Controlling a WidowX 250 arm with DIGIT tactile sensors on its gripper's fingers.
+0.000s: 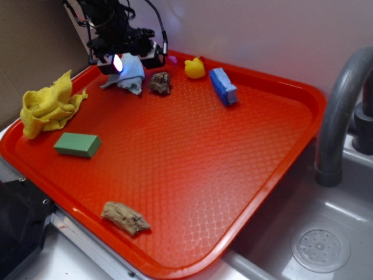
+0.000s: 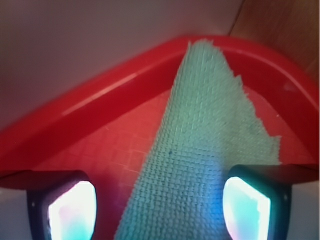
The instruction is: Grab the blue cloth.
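Pale blue cloth (image 2: 200, 150) lies between my fingers (image 2: 247, 205), which stand apart, at the far left corner of the red tray (image 1: 256, 87).

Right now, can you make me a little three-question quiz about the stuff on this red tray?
1. True or false: the blue cloth lies in the tray's far corner, under the claw.
2. Which thing sits nearest the blue sponge: A) yellow rag, B) yellow rubber duck, C) green sponge?
3. Fill in: in the wrist view, the cloth runs between the claw's two ____.

Key: 1 true; 2 B; 3 fingers.
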